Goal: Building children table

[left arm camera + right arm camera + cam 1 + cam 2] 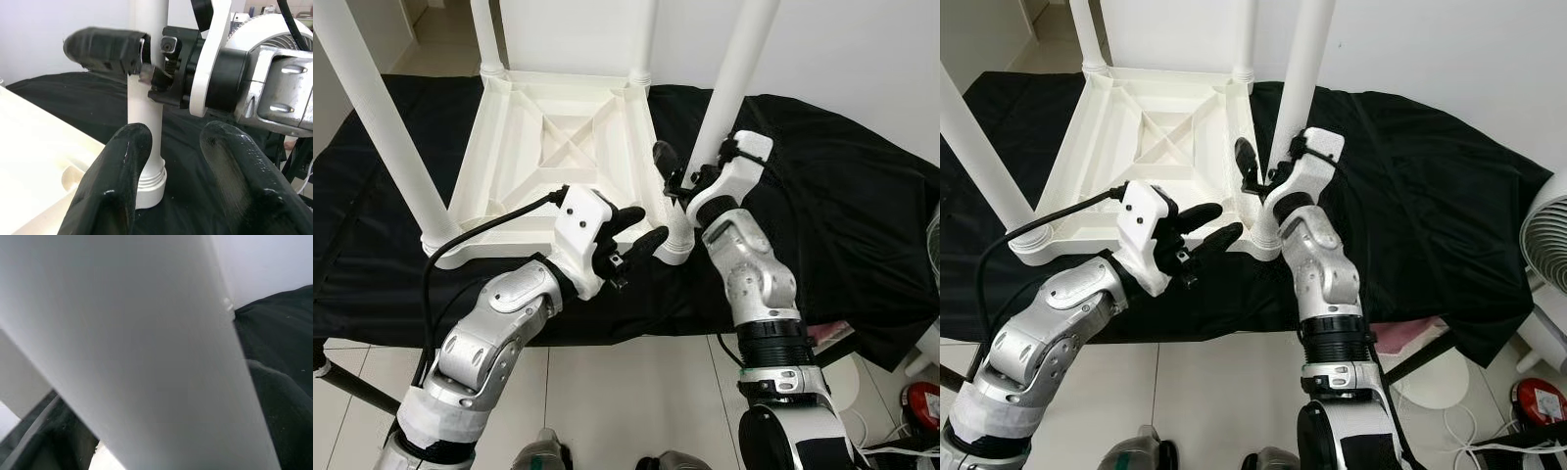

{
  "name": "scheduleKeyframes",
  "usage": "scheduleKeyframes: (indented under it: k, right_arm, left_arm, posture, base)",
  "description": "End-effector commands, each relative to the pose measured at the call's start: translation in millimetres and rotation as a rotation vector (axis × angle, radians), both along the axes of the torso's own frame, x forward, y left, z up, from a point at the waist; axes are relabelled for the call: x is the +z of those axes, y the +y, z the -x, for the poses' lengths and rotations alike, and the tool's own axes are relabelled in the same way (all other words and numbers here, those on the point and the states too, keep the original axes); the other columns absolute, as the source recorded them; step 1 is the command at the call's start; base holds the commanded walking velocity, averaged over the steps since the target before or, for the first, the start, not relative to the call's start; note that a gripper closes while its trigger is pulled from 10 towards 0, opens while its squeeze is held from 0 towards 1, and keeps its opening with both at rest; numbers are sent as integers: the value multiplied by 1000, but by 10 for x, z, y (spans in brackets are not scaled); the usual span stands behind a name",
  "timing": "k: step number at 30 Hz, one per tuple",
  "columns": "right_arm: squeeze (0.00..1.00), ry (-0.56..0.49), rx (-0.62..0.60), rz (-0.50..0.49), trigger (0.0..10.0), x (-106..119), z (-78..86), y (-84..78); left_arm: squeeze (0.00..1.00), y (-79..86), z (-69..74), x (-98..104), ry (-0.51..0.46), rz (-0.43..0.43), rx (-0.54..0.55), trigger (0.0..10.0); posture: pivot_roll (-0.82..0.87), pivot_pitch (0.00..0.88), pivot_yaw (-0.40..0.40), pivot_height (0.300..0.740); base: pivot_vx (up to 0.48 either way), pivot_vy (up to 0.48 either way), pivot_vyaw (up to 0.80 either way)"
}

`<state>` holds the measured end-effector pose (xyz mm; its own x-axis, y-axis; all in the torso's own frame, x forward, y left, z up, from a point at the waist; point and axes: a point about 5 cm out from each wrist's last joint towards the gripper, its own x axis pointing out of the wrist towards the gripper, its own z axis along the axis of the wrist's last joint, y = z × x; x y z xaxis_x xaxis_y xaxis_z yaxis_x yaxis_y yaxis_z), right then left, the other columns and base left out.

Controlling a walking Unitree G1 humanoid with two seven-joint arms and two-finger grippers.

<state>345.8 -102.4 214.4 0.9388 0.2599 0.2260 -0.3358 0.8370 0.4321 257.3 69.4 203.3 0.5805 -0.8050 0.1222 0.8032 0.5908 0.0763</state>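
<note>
An upturned white plastic children's table (558,137) lies on a black cloth-covered table (842,186), legs up. The right gripper (677,176) is open at its near-right white cylindrical leg (729,78). The left gripper (631,240), fingers apart, hovers beside that leg's base.

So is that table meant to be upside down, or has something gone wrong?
The white table lies top-down on the black cloth, legs pointing up, as for assembly. The right gripper is open at the near right leg, which leans outward. Nothing looks broken or spilled.
</note>
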Motion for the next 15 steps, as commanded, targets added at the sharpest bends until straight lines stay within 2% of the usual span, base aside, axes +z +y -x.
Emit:
scheduleKeyframes:
  k: [1, 2, 3, 4, 5, 6, 7, 9, 10, 11, 13, 15]
  right_arm:
    - [0, -12, 41, -38, 10000, 60, 5, 40]
    - [0, -6, 56, -84, 10000, 77, 4, 35]
    - [0, -6, 56, -84, 10000, 77, 4, 35]
    - [0, 1, 76, -141, 10000, 93, 5, 31]
    - [0, 1, 76, -141, 10000, 93, 5, 31]
    - [0, 11, 97, -207, 10000, 110, 6, 19]
    - [0, 11, 97, -207, 10000, 110, 6, 19]
    - [0, 26, 140, -320, 10000, 130, 14, -8]
    - [0, 26, 140, -320, 10000, 130, 14, -8]
    - [0, 35, 159, -366, 10000, 132, 16, -20]
    - [0, 35, 159, -366, 10000, 132, 16, -20]
    - [0, 43, 202, -441, 10000, 128, 33, -42]
  left_arm:
    - [0, -27, 16, 28, -6, -4, -29, 10000]
    - [0, -33, 17, 40, -10, 0, -30, 10000]
    - [0, -33, 17, 40, -10, 0, -30, 10000]
    - [0, -40, 20, 52, -13, 5, -31, 10000]
    - [0, -40, 20, 52, -13, 5, -31, 10000]
    - [0, -48, 22, 66, -16, 10, -32, 10000]
    - [0, -48, 22, 66, -16, 10, -32, 10000]
    - [0, -70, 33, 84, -21, 20, -36, 10000]
    - [0, -70, 33, 84, -21, 20, -36, 10000]
    - [0, -81, 34, 88, -22, 23, -38, 10000]
    - [0, -81, 34, 88, -22, 23, -38, 10000]
    - [0, -94, 39, 87, -21, 27, -43, 10000]
  posture:
    - [113, 9, -76, 740]
    - [113, 9, -76, 740]
    - [113, 9, -76, 740]
    - [115, 8, -79, 740]
    - [115, 8, -79, 740]
    - [115, 8, -79, 740]
    - [115, 8, -79, 740]
    - [116, 4, -80, 740]
    - [116, 4, -80, 740]
    - [116, 4, -80, 740]
    - [116, 4, -80, 740]
    - [114, 0, -79, 740]
  base:
    - [0, 0, 0]
    - [0, 0, 0]
    - [0, 0, 0]
    - [0, 0, 0]
    - [0, 0, 0]
    - [0, 0, 0]
    - [0, 0, 0]
    - [0, 0, 0]
    - [0, 0, 0]
    - [0, 0, 0]
    - [0, 0, 0]
    - [0, 0, 0]
